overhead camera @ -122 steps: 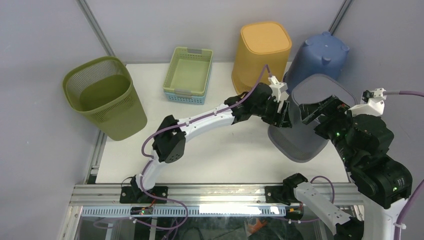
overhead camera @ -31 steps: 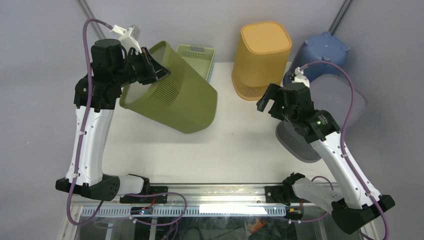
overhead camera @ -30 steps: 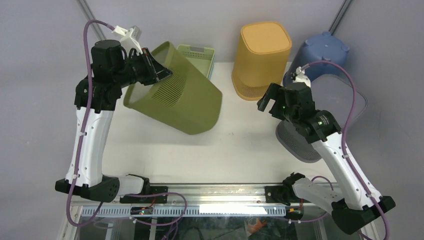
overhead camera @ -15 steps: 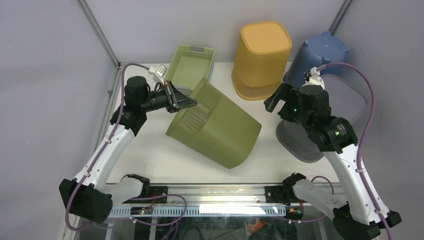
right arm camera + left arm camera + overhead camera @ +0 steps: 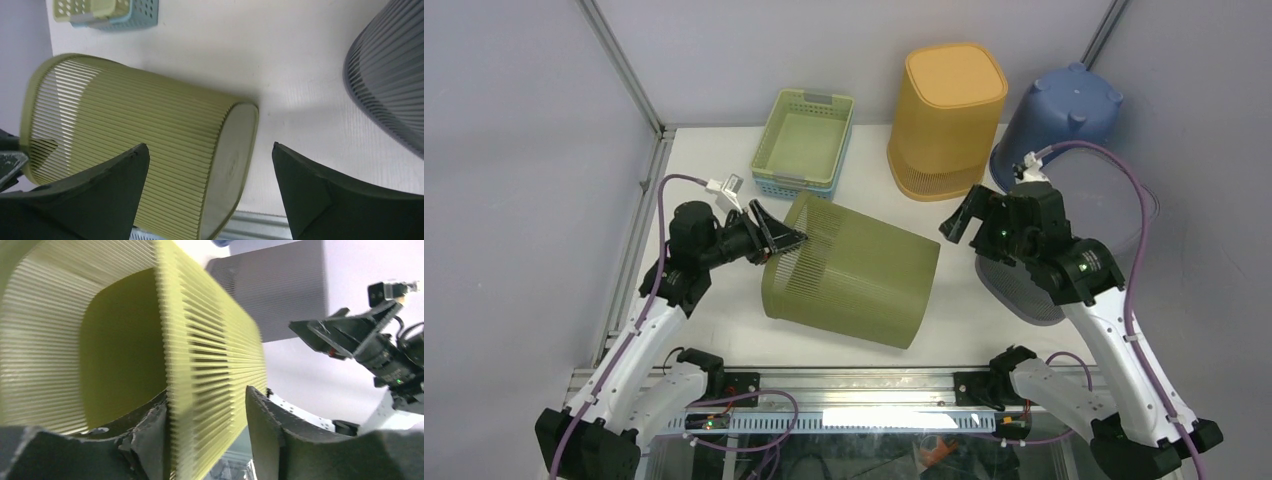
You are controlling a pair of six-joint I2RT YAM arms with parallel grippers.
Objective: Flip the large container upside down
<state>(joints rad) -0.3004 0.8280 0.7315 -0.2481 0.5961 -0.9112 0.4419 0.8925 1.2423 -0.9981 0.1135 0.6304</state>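
The large container [image 5: 849, 275] is an olive-green slatted bin lying on its side on the white table [image 5: 714, 170], mouth to the left and flat base to the right. My left gripper [image 5: 789, 238] sits at the bin's upper rim. In the left wrist view the bin's wall [image 5: 200, 340] passes between the jaws of the left gripper [image 5: 205, 400]; the inner finger lies against it and the outer finger stands apart. My right gripper [image 5: 964, 215] hangs open to the right of the base, holding nothing. The right wrist view shows the bin [image 5: 140, 135] below the open right gripper [image 5: 210, 145].
An orange bin [image 5: 946, 115] and a blue bin [image 5: 1064, 110] stand upside down at the back. A grey slatted bin [image 5: 1034, 290] lies at the right edge under my right arm. A small green basket [image 5: 802, 145] sits at the back centre.
The green bin has turned from a tilted hold onto its side nearer the front. My left arm moved with it and its jaws have parted. The right gripper came down.
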